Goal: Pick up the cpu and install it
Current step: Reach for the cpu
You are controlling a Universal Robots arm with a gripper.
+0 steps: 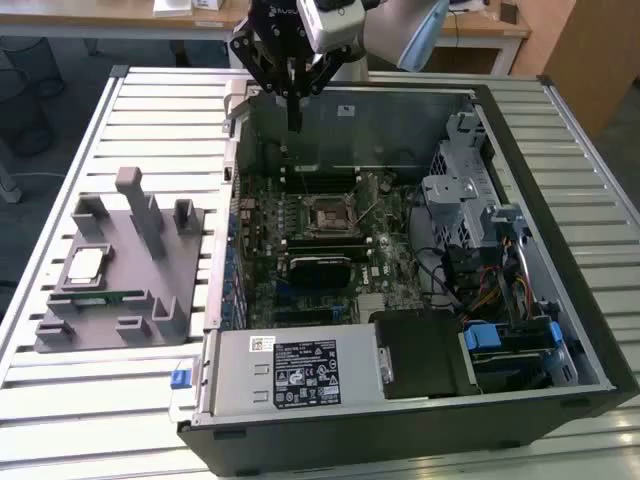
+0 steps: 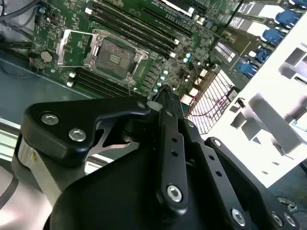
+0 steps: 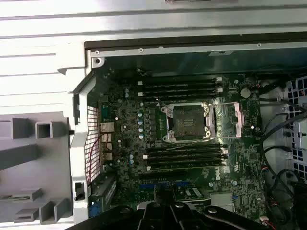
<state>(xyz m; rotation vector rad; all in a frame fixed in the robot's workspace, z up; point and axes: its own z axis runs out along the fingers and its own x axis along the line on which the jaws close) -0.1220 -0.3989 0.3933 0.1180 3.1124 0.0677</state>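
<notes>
Presently, the cpu (image 1: pixel 85 264) lies flat in its recess on the grey fixture (image 1: pixel 125 278). The fixture stands on the slatted table (image 1: pixel 80 410), at the exterior view's left of the open computer case (image 1: pixel 450 420). The gripper (image 1: pixel 294 122) hangs over the case's far wall, well apart from the cpu, its fingers drawn together on nothing. On the motherboard (image 3: pixel 124 158) the socket (image 3: pixel 189 122) stands open and empty, its retaining frame raised. Judgement: pick-up not yet done; installation wholly outstanding.
</notes>
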